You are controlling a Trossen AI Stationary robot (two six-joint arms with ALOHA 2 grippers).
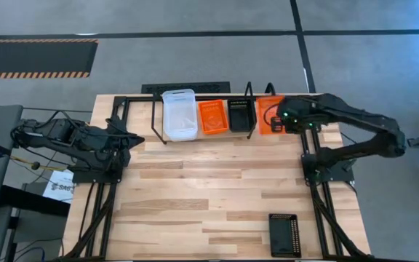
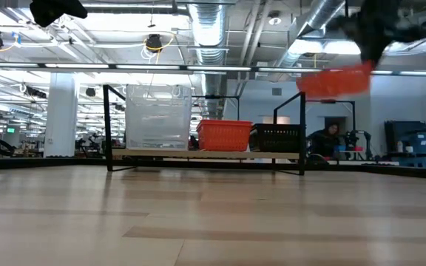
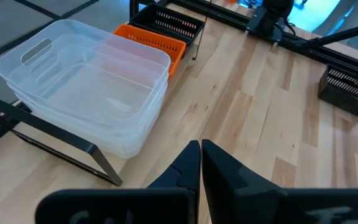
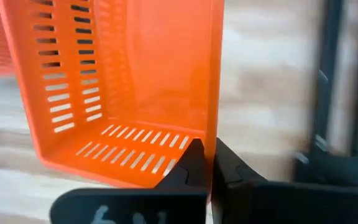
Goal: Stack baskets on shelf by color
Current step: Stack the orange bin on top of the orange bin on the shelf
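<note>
On the shelf [image 1: 151, 116] at the table's far edge stand a stack of clear baskets [image 1: 178, 114], an orange basket [image 1: 212, 116] and a black basket [image 1: 241, 115], side by side. They also show in the low view: the clear baskets [image 2: 157, 118], the orange basket [image 2: 224, 135] and the black basket [image 2: 278, 137]. My right gripper [image 1: 281, 118] is shut on a second orange basket [image 1: 269, 115], held high in the air just right of the shelf's right end [image 2: 335, 80]. My left gripper [image 3: 201, 163] is shut and empty at the table's left, near the clear stack [image 3: 86, 93]. My right gripper pinches one side wall of the orange basket at its rim [image 4: 212, 118], one finger inside the basket and one outside. The fingers come slanting down from the table's right. The basket hangs lifted clear of table and shelf, slightly tilted.
Another black basket [image 1: 284, 233] lies on the table near its front right edge; it also shows in the left wrist view [image 3: 352, 90]. The shelf's upright wire loops [image 1: 250, 98] stand between the held basket and the black basket on the shelf. Bare wood lies mid-table.
</note>
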